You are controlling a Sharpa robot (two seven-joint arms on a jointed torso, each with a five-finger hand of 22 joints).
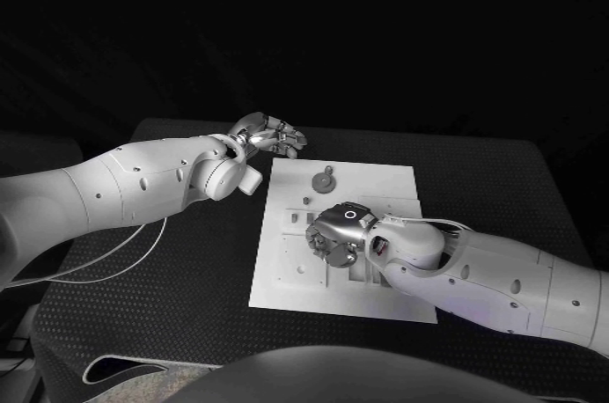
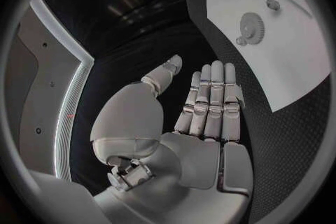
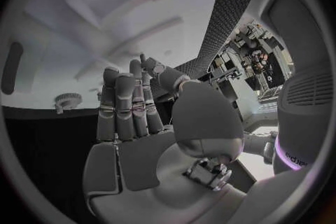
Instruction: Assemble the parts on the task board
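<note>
Task board [image 1: 286, 271] is lying flat in the middle of the black surface [image 1: 508, 183], long side running away from the robot. A grey gear part [image 1: 325, 181] with a small knob beside it is sitting near the far end of the board, well apart from both hands; same gear [image 2: 251, 26] is showing in the left wrist view and again [image 3: 68, 101] in the right wrist view. Small raised blocks and slots are showing along the board's middle, too small to tell apart.

Left hand [image 1: 264, 136] is hovering off the board's far left corner, over the bare surface, not touching the board. In the left wrist view the left hand [image 2: 203, 117] is showing its fingers [image 2: 210, 95] straight and side by side, thumb apart, nothing in them: released.

Right hand [image 1: 338, 236] is hanging over the middle of the board, just above the raised blocks; cannot tell whether it is touching them. In the right wrist view the right hand [image 3: 133, 123] is showing fingers [image 3: 119, 101] extended together, thumb tip closed in against the fingertips in a pinch: not released.

A white cable [image 1: 102, 262] is looping under the left arm onto the surface.
</note>
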